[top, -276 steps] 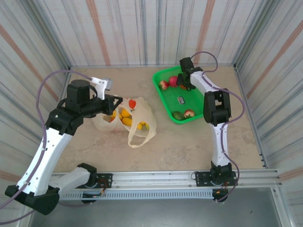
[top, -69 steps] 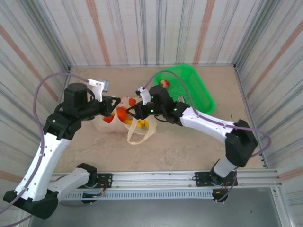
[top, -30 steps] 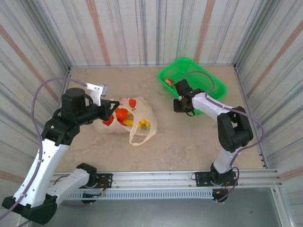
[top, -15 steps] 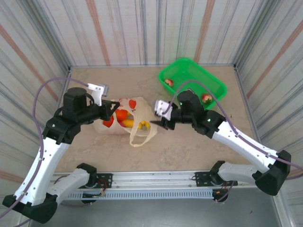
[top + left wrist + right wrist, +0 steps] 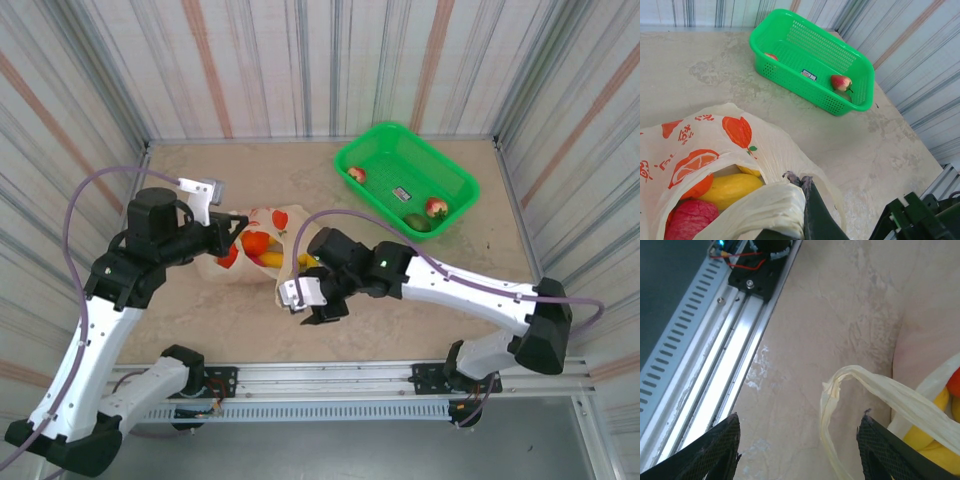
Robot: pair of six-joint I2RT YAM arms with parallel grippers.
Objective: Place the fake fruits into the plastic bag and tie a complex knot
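The left gripper (image 5: 802,200) has its jaws clamped on the bunched rim of the bag (image 5: 740,135). Just left of and below those jaws, inside the open mouth, lie a yellow fruit (image 5: 730,187), an orange fruit (image 5: 696,188) and a red fruit (image 5: 687,220). Well beyond the jaws stands the green basket (image 5: 790,75), which holds a red-green apple (image 5: 841,82) and, at its far end, a second red piece (image 5: 771,56).

The right gripper (image 5: 800,415) hangs low over the table (image 5: 830,305) with its jaws apart and gripping nothing. The bag's loop handle (image 5: 826,405) lies on the table in the gap ahead of them, nearer the right-hand finger. Whether it touches either finger I cannot tell. The metal rail (image 5: 715,340) runs off to the left of the jaws.
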